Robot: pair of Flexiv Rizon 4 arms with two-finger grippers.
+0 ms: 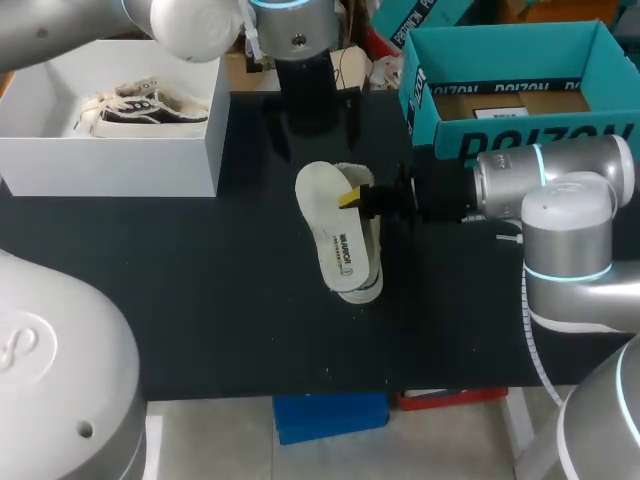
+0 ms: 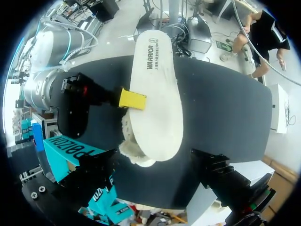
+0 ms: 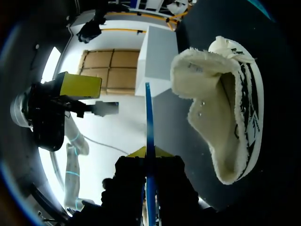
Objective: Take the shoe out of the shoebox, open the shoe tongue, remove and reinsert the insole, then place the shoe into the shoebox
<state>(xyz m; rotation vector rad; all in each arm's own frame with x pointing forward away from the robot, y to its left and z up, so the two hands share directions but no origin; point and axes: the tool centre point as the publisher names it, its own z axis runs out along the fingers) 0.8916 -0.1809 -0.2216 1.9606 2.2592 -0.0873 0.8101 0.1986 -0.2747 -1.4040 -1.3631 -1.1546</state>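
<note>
A white insole hangs level just above the fleece-lined shoe, which stands upright mid-table. My right gripper comes in from the right and is shut on the insole's edge. In the right wrist view the insole shows edge-on as a thin blue line between my right gripper's yellow tips, with the shoe beside it. My left gripper hangs above the table behind the shoe, open and empty. Its view looks down on the insole, the fleece and the right gripper's fingertip.
The white shoebox stands at the back left with a second shoe inside. A teal box stands open at the back right, close behind my right arm. Bare black table lies in front of the shoe.
</note>
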